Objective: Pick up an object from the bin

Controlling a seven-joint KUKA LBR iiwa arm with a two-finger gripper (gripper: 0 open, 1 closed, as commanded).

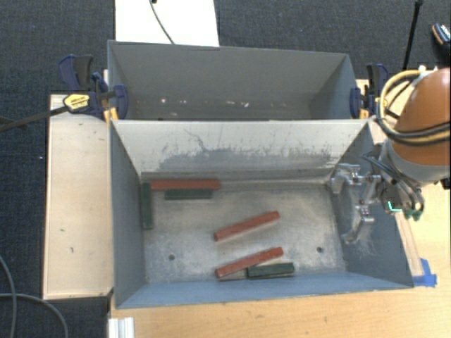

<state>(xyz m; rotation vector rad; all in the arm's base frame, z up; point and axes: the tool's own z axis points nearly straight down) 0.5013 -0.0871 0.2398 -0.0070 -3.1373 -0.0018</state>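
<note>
We see the claw (pixel 356 229) low at the right end of the bin (pixel 232 150), near the right wall, jaws apart with nothing between them. No thing lies under it. Nearest are two long flat red bars: the middle red bar (pixel 246 226), tilted, and the front red bar (pixel 249 262), touching a short dark green bar (pixel 270 271). At back left, a third red bar (pixel 184 184) lies beside a green bar (pixel 188 195). Another green strip (pixel 146 206) runs along the left wall.

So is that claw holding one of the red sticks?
No, the gripper is beside the bin's right wall, and all three red sticks lie on the floor, apart from it.
</note>
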